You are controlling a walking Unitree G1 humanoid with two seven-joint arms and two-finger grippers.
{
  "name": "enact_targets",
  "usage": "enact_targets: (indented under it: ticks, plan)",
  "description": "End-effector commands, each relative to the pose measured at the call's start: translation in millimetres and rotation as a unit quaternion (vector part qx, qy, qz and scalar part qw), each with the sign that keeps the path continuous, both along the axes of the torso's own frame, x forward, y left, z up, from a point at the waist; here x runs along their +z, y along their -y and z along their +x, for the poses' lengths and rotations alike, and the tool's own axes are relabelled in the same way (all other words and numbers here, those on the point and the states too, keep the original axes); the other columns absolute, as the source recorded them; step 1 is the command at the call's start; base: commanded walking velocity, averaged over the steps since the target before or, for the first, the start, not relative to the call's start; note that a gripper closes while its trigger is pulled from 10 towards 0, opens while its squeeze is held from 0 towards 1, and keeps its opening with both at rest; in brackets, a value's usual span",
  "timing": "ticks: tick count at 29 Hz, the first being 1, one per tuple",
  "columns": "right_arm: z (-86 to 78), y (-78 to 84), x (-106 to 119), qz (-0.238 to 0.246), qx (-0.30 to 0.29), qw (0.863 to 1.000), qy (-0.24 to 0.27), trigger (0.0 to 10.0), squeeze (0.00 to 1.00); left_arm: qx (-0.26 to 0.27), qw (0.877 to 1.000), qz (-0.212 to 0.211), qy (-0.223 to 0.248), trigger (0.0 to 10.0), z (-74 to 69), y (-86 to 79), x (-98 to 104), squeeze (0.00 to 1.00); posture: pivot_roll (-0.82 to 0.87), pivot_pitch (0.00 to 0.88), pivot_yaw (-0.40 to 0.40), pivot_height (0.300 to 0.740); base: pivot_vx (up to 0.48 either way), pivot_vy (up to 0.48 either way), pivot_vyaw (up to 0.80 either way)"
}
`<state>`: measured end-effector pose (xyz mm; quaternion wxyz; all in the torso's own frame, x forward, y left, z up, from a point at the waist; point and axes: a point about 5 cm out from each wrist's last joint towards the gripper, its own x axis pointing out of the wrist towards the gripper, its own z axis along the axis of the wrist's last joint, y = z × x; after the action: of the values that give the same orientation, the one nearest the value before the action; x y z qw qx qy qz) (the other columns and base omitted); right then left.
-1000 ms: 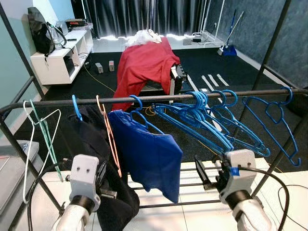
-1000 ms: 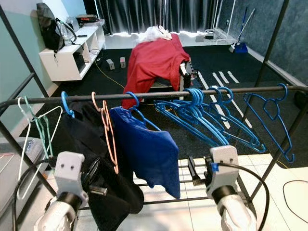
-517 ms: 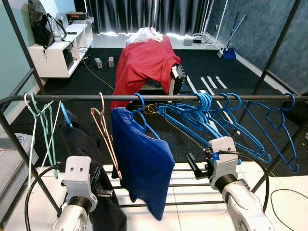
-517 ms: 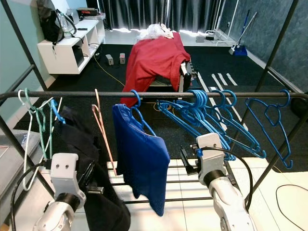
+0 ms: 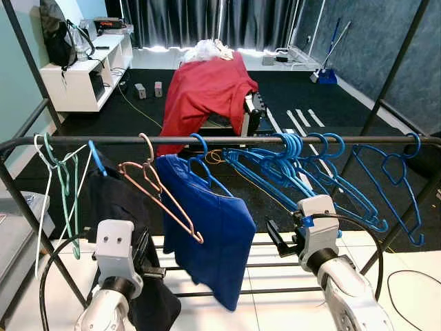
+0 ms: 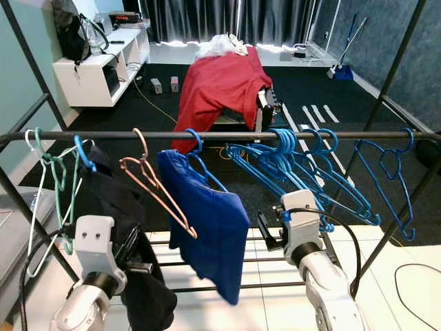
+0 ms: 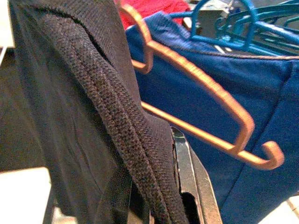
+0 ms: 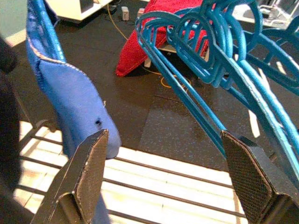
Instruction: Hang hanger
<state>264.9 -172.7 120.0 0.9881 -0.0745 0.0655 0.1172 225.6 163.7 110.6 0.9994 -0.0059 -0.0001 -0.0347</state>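
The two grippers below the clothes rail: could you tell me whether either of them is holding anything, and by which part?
The right gripper is open and holds nothing. The left gripper is against the black garment; whether it grips it cannot be told.

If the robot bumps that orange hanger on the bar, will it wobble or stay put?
It would probably wobble. The orange hanger hangs from the bar by one thin hook and already sits tilted, so a nudge should set it swinging. It is bare and looks like moulded plastic, so likely light and a bit bendy. The hook could also slide along the smooth bar.
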Motion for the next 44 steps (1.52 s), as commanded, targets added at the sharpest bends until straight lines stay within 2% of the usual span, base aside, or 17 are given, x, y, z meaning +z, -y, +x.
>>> enact_targets:
  ticks: [1,9,19,31,44]
  plan:
    - [0.4,0.3,-4.0,0.006,0.000,1.000,-0.013,10.0,0.00,-0.010,1.000,0.010,0.021,10.0,1.9,1.8,5.7,0.00,-0.04,0.000,-0.019,0.740,0.000,0.000,0.00]
    - [6.7,-11.9,-8.5,0.020,0.043,0.998,-0.029,10.0,0.00,-0.021,0.999,0.025,0.014,10.0,-1.1,3.6,2.8,0.00,0.00,0.000,-0.056,0.740,0.000,0.000,0.00]
    - [1.1,-8.1,-11.1,0.029,0.032,0.998,-0.038,10.0,0.00,-0.041,0.999,0.029,-0.004,10.0,-4.3,8.8,-3.4,0.00,-0.02,0.000,-0.036,0.740,0.000,0.000,0.00]
    - [-2.1,-9.8,-13.0,0.032,0.036,0.998,-0.045,10.0,0.00,-0.052,0.998,0.029,-0.015,10.0,-6.5,8.2,-4.4,0.00,-0.01,0.000,-0.033,0.740,-0.321,0.000,0.00]
    - [0.3,-13.5,-10.2,0.038,0.047,0.997,-0.042,10.0,0.00,-0.057,0.998,0.033,-0.008,10.0,-1.8,6.4,0.1,0.00,-0.02,0.000,-0.027,0.740,-0.351,0.000,0.00]
